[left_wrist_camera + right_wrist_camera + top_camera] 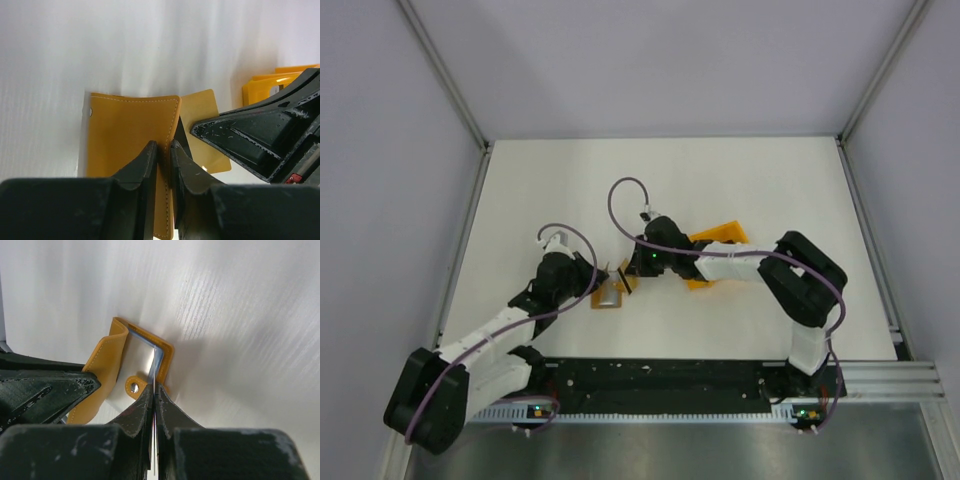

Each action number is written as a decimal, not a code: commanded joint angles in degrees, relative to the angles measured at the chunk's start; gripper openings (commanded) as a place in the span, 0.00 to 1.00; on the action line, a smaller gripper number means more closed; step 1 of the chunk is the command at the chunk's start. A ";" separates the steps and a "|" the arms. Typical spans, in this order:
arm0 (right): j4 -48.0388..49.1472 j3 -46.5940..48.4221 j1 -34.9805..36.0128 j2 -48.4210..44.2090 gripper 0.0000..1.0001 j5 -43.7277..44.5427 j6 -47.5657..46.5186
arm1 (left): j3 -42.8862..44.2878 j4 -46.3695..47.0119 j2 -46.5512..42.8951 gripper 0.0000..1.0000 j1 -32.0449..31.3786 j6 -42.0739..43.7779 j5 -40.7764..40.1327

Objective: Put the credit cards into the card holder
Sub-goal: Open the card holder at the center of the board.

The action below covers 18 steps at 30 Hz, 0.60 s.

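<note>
Left pincer (164,147) was clamped shut on one flap of the orange wallet (125,130) at mid-table (740,180) – soft leather, likely to bend. Between its flaps sat a gold card (137,362) – probably light, stiff, slippery – pinched by its free edge in the closed right pincer (154,392).

Obstacles: left gripper (597,289) and right gripper (627,279) crowd card holder (610,299); orange object (725,236), possibly a box, under right arm (732,266). Free: table's (720,180) far half.
</note>
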 commanded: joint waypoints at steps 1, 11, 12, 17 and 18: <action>-2.82 1.76 1.85 -6.77 0.00 6.41 -3.11 | 0.50 0.64 0.66 0.00 -0.01 -4.81 3.42; -7.39 2.89 6.42 -8.46 0.00 15.55 -1.62 | -2.31 5.38 -0.13 0.00 -0.19 -13.34 3.69; -7.66 3.33 7.04 -8.02 0.00 16.69 -1.62 | -3.10 6.43 -0.39 0.00 -0.28 -14.13 3.69; -12.83 7.37 10.37 -4.77 0.00 22.58 -3.37 | -5.48 7.41 -1.36 0.00 -0.19 -15.28 3.25; -13.28 8.08 10.99 -4.15 0.00 23.72 -3.81 | -5.74 7.06 -1.62 0.00 -0.19 -15.37 2.99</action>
